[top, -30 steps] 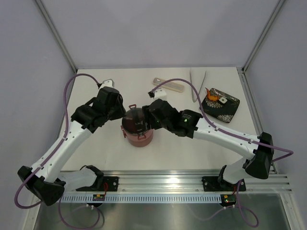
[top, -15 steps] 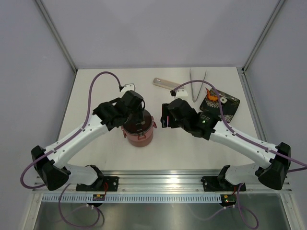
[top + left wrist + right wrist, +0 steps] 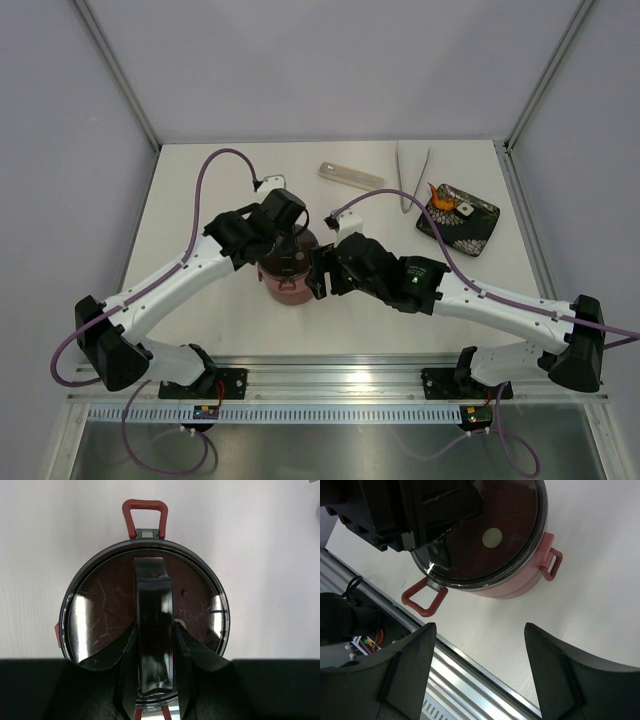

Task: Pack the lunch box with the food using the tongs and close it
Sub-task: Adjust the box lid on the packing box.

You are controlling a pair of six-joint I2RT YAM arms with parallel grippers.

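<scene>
The lunch box [image 3: 291, 284] stands stacked at the table's middle, its grey top lid [image 3: 100, 615] on and a red latch [image 3: 145, 514] sticking out loose at the far side. My left gripper [image 3: 289, 236] is above it, shut on the lid's black handle [image 3: 154, 605], one finger on each side. My right gripper [image 3: 319, 272] is open beside the box's near right side, nothing between its fingers [image 3: 415, 650]. Another loose latch [image 3: 423, 599] shows there. The tongs [image 3: 411, 176] lie at the back right. Orange food [image 3: 443, 198] and a white piece [image 3: 465, 209] sit on the tray.
The black patterned tray [image 3: 466, 226] lies at the right. A pale cutlery case [image 3: 350, 176] rests at the back centre. The aluminium rail [image 3: 470, 672] runs along the near table edge.
My left gripper has closed on the lid handle after opening briefly. My right gripper swung away to the right, then came back beside the box and opened wider.
</scene>
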